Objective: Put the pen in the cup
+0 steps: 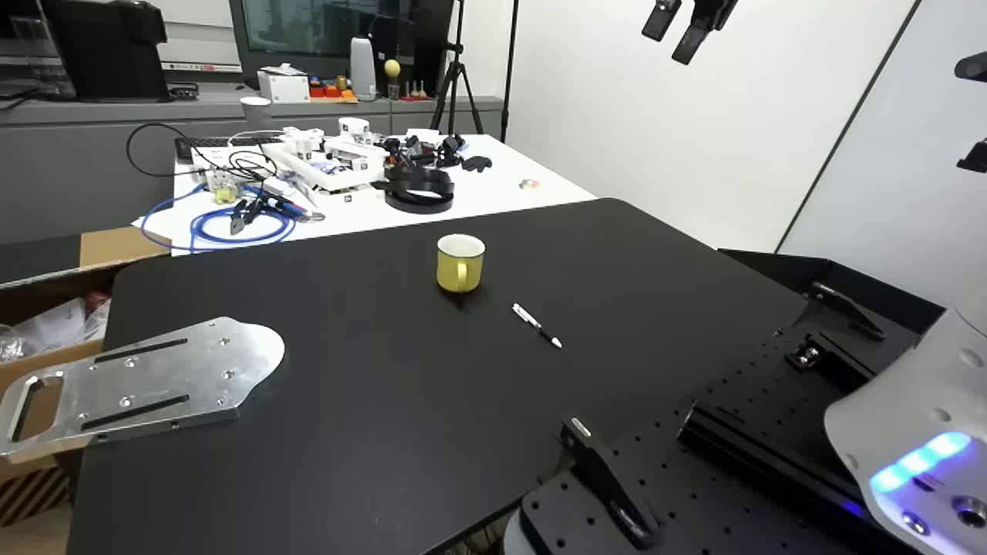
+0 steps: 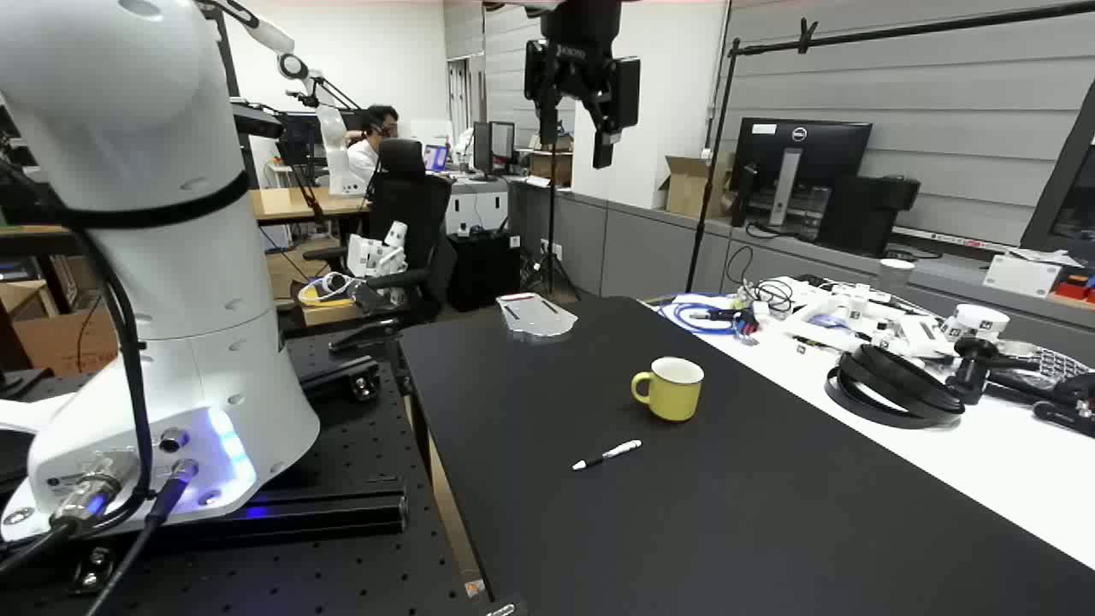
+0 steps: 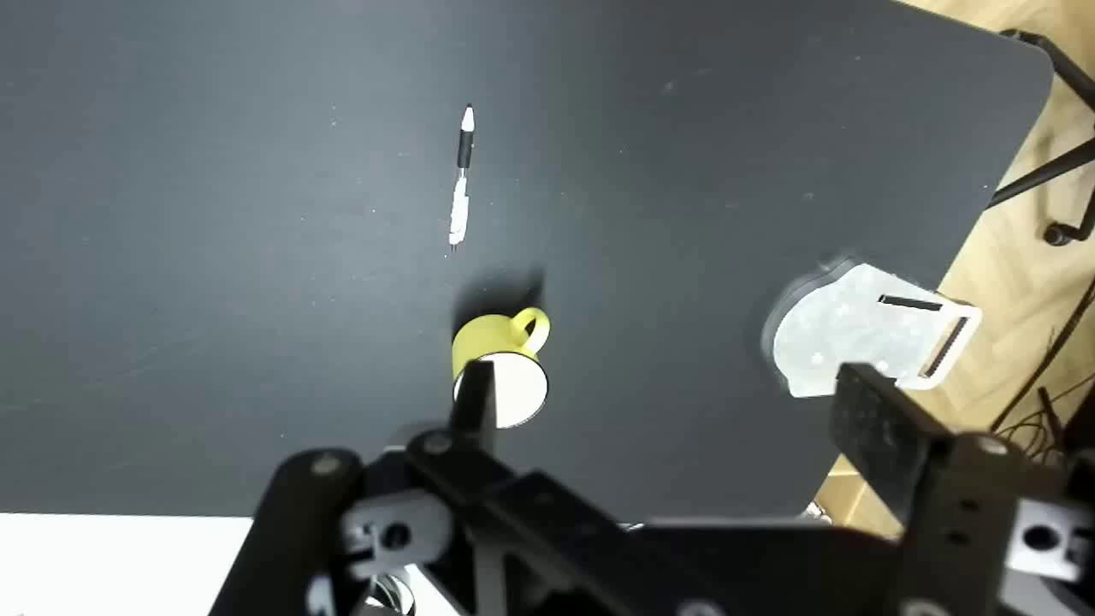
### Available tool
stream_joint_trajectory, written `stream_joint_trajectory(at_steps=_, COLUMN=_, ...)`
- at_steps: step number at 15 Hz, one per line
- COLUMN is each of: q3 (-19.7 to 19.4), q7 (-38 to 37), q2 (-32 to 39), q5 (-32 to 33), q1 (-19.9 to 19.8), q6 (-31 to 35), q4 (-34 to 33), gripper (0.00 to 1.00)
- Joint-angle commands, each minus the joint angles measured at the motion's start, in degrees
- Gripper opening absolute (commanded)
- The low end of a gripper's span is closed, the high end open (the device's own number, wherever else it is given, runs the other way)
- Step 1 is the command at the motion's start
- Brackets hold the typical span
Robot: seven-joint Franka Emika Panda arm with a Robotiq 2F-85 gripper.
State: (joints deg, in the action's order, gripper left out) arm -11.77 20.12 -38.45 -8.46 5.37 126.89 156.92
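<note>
**Your pen (image 1: 537,325) lies on the table (image 1: 347,462), your pincer (image 2: 576,144) hangs released**

You have the pincer high over the table, its fingers (image 3: 885,441) spread wide and well above everything there. In the wrist view they come in from the bottom, and one of them covers part of the rim of your cup (image 1: 459,270).

The pen, white with a black grip, lies flat on the black table near the cup, outside it and apart from it. Its writing tip points away from the cup, with the rear end closer to the yellow side. The cup itself stands upright, white inside, dark along the rim, with a single handle.

Well apart from both, you have a slotted silver plate (image 1: 177,366) resting at the table's edge, one end jutting out past it. A white worktop (image 1: 509,166) adjoins the table and carries white parts (image 1: 331,179) and a black coil (image 2: 911,385). At your arm's base (image 2: 214,385) a light strip (image 2: 229,449) glows blue. In an exterior view, a person (image 2: 366,158) in a pale top shows beyond a black office chair (image 2: 411,205).
</note>
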Motion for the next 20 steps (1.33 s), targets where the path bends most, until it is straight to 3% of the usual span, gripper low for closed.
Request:
stream_joint_trajectory(at_steps=1, q3=0.6, q7=0.3, q2=0.1, q5=-0.5, q1=-0.6, q6=-0.2, q4=-0.1, gripper=1.0)
stream_joint_trajectory(at_steps=14, q3=0.6, q7=0.4, q2=0.1, q5=-0.5, q1=-0.6, q6=-0.2, q4=-0.1, gripper=1.0)
stream_joint_trajectory(at_steps=20, q3=2.7, q7=-2.1, q2=11.0, q5=-0.6, q1=0.1, q6=11.7, q4=-5.7, gripper=1.0)
